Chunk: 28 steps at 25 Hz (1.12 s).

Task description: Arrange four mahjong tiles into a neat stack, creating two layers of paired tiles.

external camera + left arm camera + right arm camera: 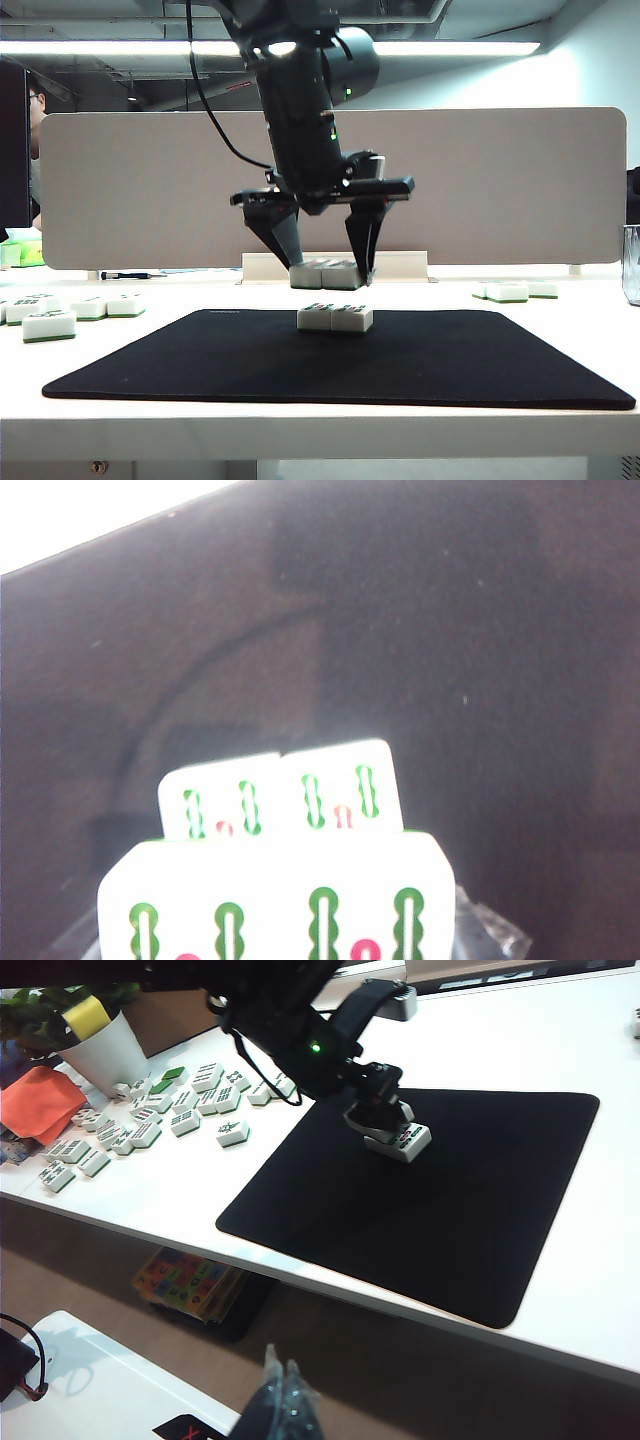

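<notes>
Black rectangular cloth mat (200,370) covers the pale table (300,435) at the front. On its middle lie two white green-based mahjong tiles (335,318), side by side and touching. Directly above them, apart, the left gripper (327,268) clamps another touching pair of tiles (326,275). Loose spare tiles (60,315) lie off the mat. The right gripper (283,1400), well above the table's height, is shut.

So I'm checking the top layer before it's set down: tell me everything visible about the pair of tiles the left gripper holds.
The held pair is two white tiles with thin green bases, side by side, faces up with green and red marks. The left gripper clamps them between its dark fingers, level, in the air above the bottom pair, which lies on the black mat. The two pairs are apart.
</notes>
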Available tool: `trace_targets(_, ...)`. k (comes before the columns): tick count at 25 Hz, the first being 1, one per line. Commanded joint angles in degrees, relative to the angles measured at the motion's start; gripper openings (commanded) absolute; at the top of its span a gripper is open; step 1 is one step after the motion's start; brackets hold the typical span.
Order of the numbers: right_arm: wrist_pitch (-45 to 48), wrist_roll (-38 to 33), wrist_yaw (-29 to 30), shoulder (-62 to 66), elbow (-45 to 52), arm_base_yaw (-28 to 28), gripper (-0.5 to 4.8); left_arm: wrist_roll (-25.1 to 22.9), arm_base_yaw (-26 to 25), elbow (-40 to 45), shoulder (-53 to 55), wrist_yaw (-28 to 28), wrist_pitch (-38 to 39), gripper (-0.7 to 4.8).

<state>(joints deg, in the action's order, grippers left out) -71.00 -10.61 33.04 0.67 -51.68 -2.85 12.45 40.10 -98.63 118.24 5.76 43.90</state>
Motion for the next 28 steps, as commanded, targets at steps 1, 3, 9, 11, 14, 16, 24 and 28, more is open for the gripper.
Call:
trace_targets(1,0.5,0.2,0.1,-0.7,-0.2,0.0,-0.01,0.2,-0.2,-0.2,0.4,-0.9,-3.9,2.36)
trace_targets(3,0.5,0.2,0.1,-0.7,-0.2,0.0,-0.01,0.2,-0.2,-0.2,0.6,-0.8,-4.1,2.37)
trace_targets(9,0.5,0.2,0.1,-0.7,-0.2,0.0,-0.01,0.2,-0.2,-0.1,1.7,-0.7,-4.2,2.37)
trace_targets(11,0.5,0.2,0.1,-0.7,-0.2,0.0,-0.01,0.2,-0.2,-0.1,2.2,-0.7,-4.2,2.37)
trace_targets(14,0.5,0.2,0.1,-0.7,-0.2,0.0,-0.01,0.2,-0.2,-0.1,2.9,-0.8,-4.3,2.38)
trace_targets(16,0.5,0.2,0.1,-0.7,-0.2,0.0,-0.01,0.2,-0.2,-0.1,2.9,-0.5,-4.3,2.74)
trace_targets(24,0.5,0.2,0.1,-0.7,-0.2,0.0,-0.01,0.2,-0.2,-0.1,2.9,-0.5,-4.4,3.42)
trace_targets(28,0.5,0.2,0.1,-0.7,-0.2,0.0,-0.01,0.3,-0.3,-0.1,2.9,-0.5,-4.4,3.56)
